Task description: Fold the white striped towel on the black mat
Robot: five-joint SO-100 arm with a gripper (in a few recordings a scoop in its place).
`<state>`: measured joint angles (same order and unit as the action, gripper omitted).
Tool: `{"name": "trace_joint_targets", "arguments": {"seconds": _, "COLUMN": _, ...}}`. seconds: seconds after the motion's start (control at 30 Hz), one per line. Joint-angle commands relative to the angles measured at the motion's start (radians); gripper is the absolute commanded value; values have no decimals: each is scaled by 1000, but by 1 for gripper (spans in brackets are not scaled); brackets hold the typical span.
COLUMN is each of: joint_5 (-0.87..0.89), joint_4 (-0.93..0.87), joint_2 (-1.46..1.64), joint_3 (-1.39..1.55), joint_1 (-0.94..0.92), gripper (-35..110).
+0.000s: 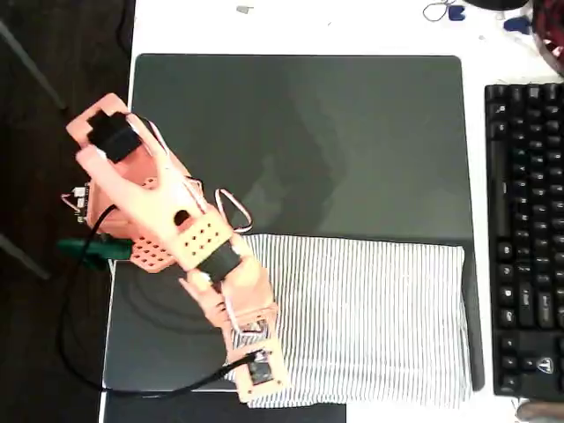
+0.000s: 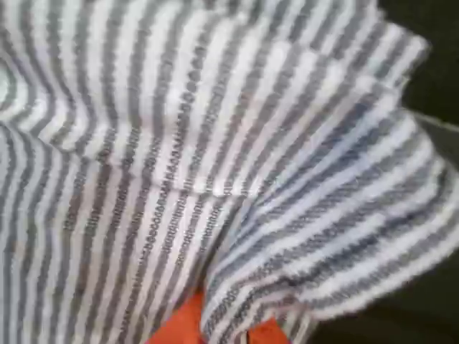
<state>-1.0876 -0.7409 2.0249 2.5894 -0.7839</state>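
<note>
wrist view is showing the orange gripper (image 2: 215,330) poking up at the bottom edge with the white striped towel (image 2: 215,158) bunching in rumpled folds right over its fingers, so it is touching the cloth, though i cannot tell whether the jaws are parted or clenched on it. from overhead, the towel (image 1: 370,317) is lying across the near half of the black mat (image 1: 300,141), with the orange arm (image 1: 176,229) reaching over the towel's left edge, and the keyboard (image 1: 526,238) sitting to the right is showing key legends too small to read.
</note>
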Motion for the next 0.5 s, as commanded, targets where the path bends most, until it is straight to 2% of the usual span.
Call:
{"name": "trace_joint_targets", "arguments": {"seconds": 0.0, "joint_5": 21, "joint_4": -35, "joint_2": -54, "joint_3": -20, "joint_1": 37, "gripper": 0}}
{"name": "trace_joint_targets", "arguments": {"seconds": 0.1, "joint_5": 8, "joint_4": -117, "joint_2": -17, "joint_3": -60, "joint_1": 8, "gripper": 0}}
{"name": "trace_joint_targets", "arguments": {"seconds": 0.27, "joint_5": -115, "joint_4": -267, "joint_2": 107, "joint_3": -84, "joint_1": -117, "gripper": 13}}
{"name": "trace_joint_targets", "arguments": {"seconds": 0.47, "joint_5": -209, "joint_4": -304, "joint_2": 150, "joint_3": -63, "joint_1": -221, "gripper": 18}}
